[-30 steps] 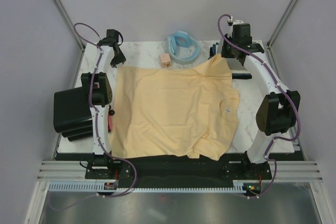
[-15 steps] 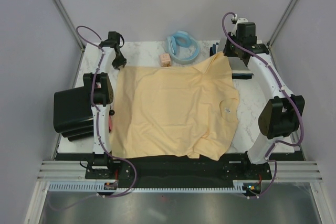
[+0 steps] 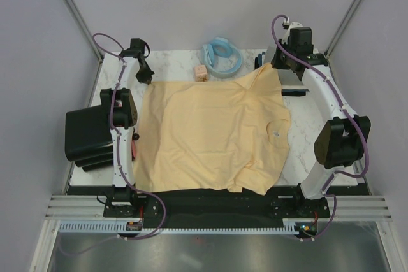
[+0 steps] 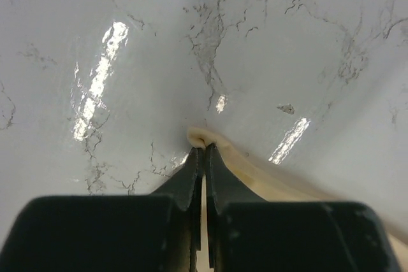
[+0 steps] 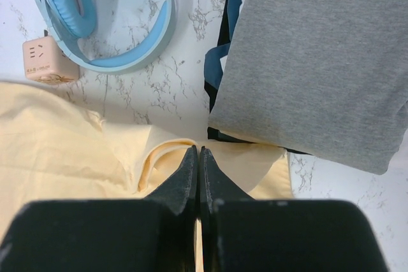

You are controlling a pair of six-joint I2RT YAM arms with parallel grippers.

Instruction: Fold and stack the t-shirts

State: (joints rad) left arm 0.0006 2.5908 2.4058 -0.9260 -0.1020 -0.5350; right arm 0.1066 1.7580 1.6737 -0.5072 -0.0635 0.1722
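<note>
Lying spread over the middle of the marble surface [image 3: 306, 119], the pale yellow t-shirt [image 3: 210, 135] has its long axis running left to right. The hem is at the left and the neck and sleeves are at the right, so the shirt points right.

Both arms hold it by its far edge. The left gripper [image 4: 204, 151] is clenched on the far-left hem corner, with a small fold of cloth nipped between its tips. The right gripper [image 5: 198, 152] is clenched on the far-right sleeve, beside the sleeve's seamed edge. Nearly all the cloth lies on the near side of both grippers. Each arm is the nearer one to its own corner, so a fold would likely carry the far edge toward the near edge, along the long axis.

Just beyond the right gripper on the far right, a folded grey t-shirt [image 5: 319, 62] sits on top of a navy t-shirt [image 5: 217, 62], and the sleeve's edge touches that stack. Light blue headphones [image 5: 67, 1] and a small peach charger cube [image 5: 44, 60] lie at the far middle, close to the far edge of the cloth. A black box [image 3: 86, 135] sits off the left side.
</note>
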